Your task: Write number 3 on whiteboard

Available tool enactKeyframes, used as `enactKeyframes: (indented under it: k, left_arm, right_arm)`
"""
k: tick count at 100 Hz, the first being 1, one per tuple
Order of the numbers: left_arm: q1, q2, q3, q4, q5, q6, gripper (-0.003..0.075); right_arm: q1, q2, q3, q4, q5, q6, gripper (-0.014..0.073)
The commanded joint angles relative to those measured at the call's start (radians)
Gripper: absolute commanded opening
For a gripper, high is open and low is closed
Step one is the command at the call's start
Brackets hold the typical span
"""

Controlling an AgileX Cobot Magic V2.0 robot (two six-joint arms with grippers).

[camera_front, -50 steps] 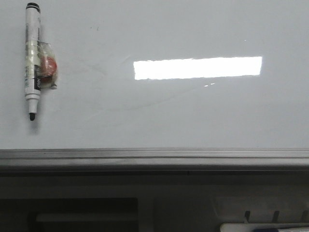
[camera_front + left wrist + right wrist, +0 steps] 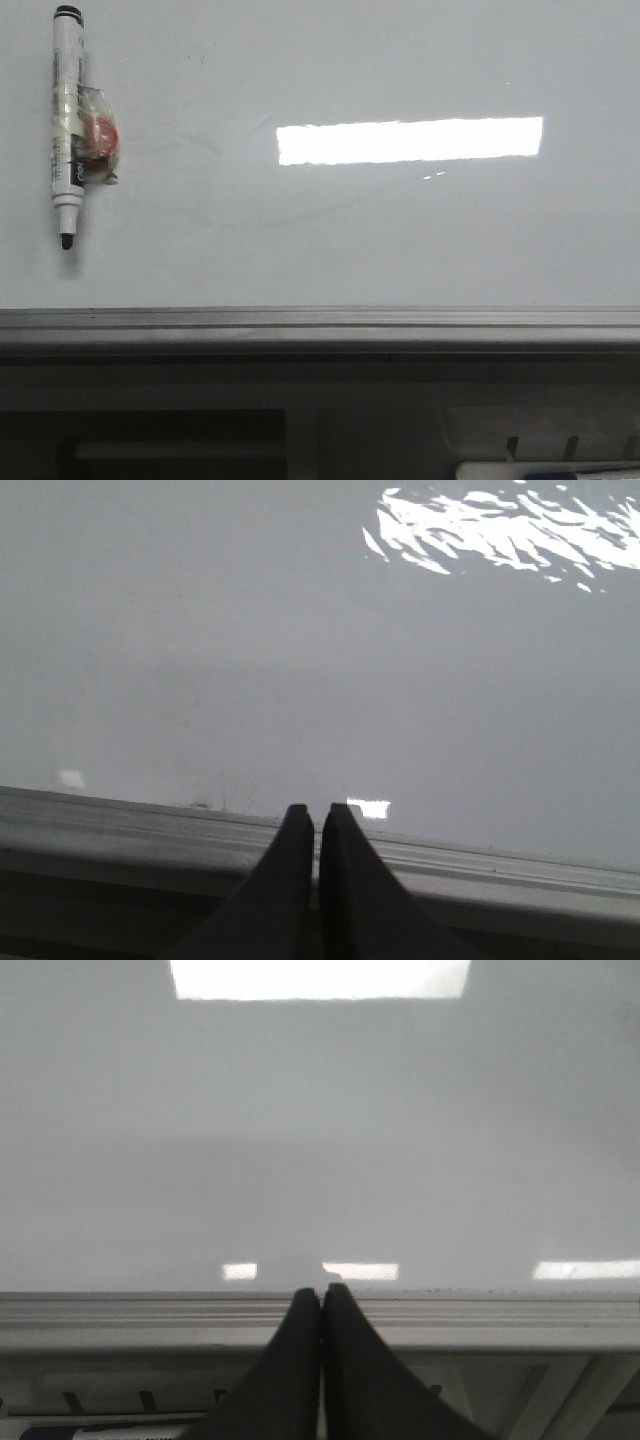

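Note:
The whiteboard (image 2: 380, 230) is a glossy pale grey board with faint smudges, a bright rectangular light reflection (image 2: 410, 140) and a grey metal edge rail (image 2: 320, 325). No number 3 shows on it. A white marker pen (image 2: 67, 125) with a black tip lies at the board's far left, a small red and clear object (image 2: 98, 140) beside it. My left gripper (image 2: 317, 812) is shut and empty over the rail (image 2: 120, 825). My right gripper (image 2: 322, 1291) is shut and empty over the rail (image 2: 500, 1310). Neither gripper shows in the front view.
Below the rail is a dark shelf area (image 2: 180, 440). A white object with a dark end (image 2: 545, 470) lies at the lower right in the front view, and it also shows in the right wrist view (image 2: 90, 1428).

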Motion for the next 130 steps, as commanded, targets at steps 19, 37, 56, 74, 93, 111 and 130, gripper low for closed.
enactKeyframes:
  k: [19, 37, 56, 74, 93, 111, 130]
  left_arm:
    - [0.003, -0.024, 0.011, -0.008, -0.046, 0.000, -0.0021]
    - [0.003, -0.024, 0.011, -0.008, -0.046, 0.000, -0.0021]
    - [0.003, -0.024, 0.011, -0.011, -0.118, -0.002, -0.0021]
    - [0.003, -0.024, 0.011, -0.009, -0.162, -0.002, -0.0021]
    - [0.003, -0.024, 0.011, -0.009, -0.164, -0.002, -0.0021]
    - [0.003, -0.024, 0.011, -0.013, -0.258, -0.002, -0.0021]
    - [0.003, -0.024, 0.011, -0.013, -0.285, -0.002, -0.0021]
  right_arm:
    - [-0.003, -0.014, 0.030, -0.012, -0.007, -0.002, -0.0041]
    - [-0.003, -0.014, 0.030, -0.012, -0.007, -0.002, -0.0041]
    - [-0.003, -0.014, 0.030, -0.012, -0.021, -0.002, -0.0041]
    - [-0.003, -0.014, 0.030, -0.012, -0.131, -0.002, -0.0041]
    - [-0.003, -0.014, 0.030, -0.012, -0.199, -0.002, -0.0041]
    - [-0.003, -0.014, 0.030, -0.012, -0.240, -0.002, -0.0041]
    - [-0.003, -0.014, 0.030, -0.006, -0.315, -0.002, -0.0041]
